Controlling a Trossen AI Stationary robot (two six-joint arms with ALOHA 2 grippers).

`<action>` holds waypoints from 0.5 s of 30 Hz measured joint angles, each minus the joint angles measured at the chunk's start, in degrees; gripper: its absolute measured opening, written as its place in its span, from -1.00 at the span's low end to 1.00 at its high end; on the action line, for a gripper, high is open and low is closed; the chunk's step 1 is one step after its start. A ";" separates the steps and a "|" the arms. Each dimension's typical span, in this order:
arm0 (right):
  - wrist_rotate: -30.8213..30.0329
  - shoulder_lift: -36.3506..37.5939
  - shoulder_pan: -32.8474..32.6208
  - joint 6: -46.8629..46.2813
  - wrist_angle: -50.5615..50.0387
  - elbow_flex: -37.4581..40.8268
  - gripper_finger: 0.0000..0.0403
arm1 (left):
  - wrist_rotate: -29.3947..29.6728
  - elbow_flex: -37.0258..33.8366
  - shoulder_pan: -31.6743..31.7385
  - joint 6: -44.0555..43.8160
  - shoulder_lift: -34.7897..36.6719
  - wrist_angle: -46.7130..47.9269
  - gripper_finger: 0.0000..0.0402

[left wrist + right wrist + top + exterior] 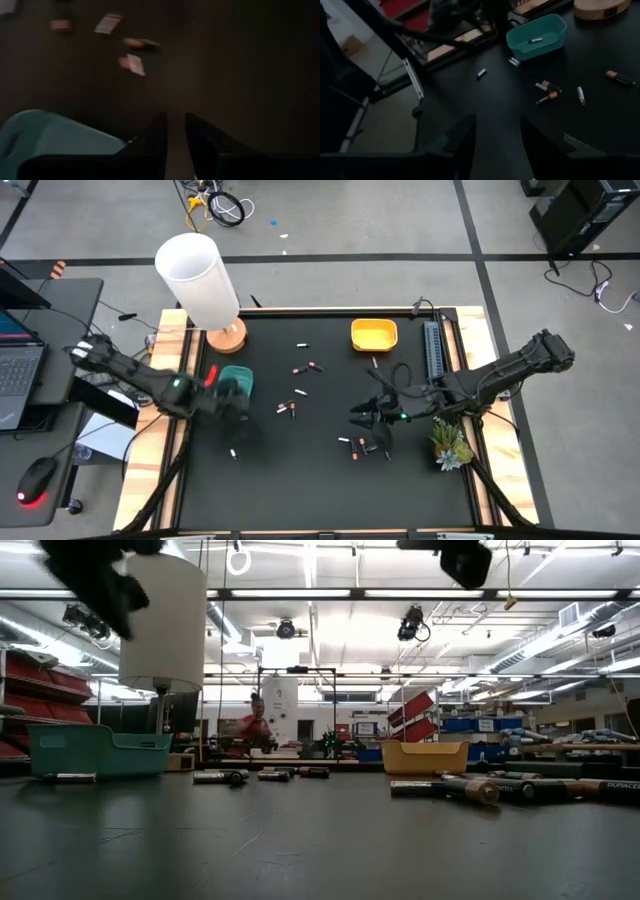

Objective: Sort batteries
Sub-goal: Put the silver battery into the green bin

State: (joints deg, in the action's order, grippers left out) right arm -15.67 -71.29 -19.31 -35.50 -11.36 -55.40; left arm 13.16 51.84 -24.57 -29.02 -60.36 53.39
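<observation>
Small batteries lie scattered on the black mat: a pair (288, 409), one (310, 367), one (233, 452), several (353, 444) near my right gripper. They also show in the low view as batteries (222, 777). One battery (535, 40) lies inside the teal bowl (238, 379). My left gripper (236, 402) hovers at the teal bowl's (45, 135) near side, open by a narrow gap (176, 145), with nothing between the fingers. My right gripper (363, 420) hangs open (497, 145) above the mat's middle right, holding nothing. The yellow bowl (374, 334) stands at the far edge.
A tall white cylinder (197, 278) on a wooden base (226, 336) stands at the far left corner, behind the teal bowl. A grey power strip (433, 350) and a green plant sprig (450, 445) sit along the right edge. The near edge of the mat (320, 490) is bare.
</observation>
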 joint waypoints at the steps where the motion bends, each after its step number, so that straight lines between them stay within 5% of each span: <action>1: -0.63 0.00 -0.51 0.13 -1.09 -0.47 -0.19 | -1.16 -0.60 -2.53 1.15 0.00 -0.51 -0.59; 6: -1.42 0.02 -1.57 3.60 -3.20 -2.56 -0.19 | -5.03 -4.22 -12.15 -3.61 -0.68 -4.29 -0.42; 15: 0.87 -0.62 -1.64 10.42 -2.81 -2.62 -0.19 | -5.25 -7.98 -17.62 -8.71 -9.41 -7.75 0.04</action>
State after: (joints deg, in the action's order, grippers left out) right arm -14.81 -71.91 -20.96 -25.08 -14.17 -58.02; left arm 7.91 43.86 -42.19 -37.74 -69.77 45.63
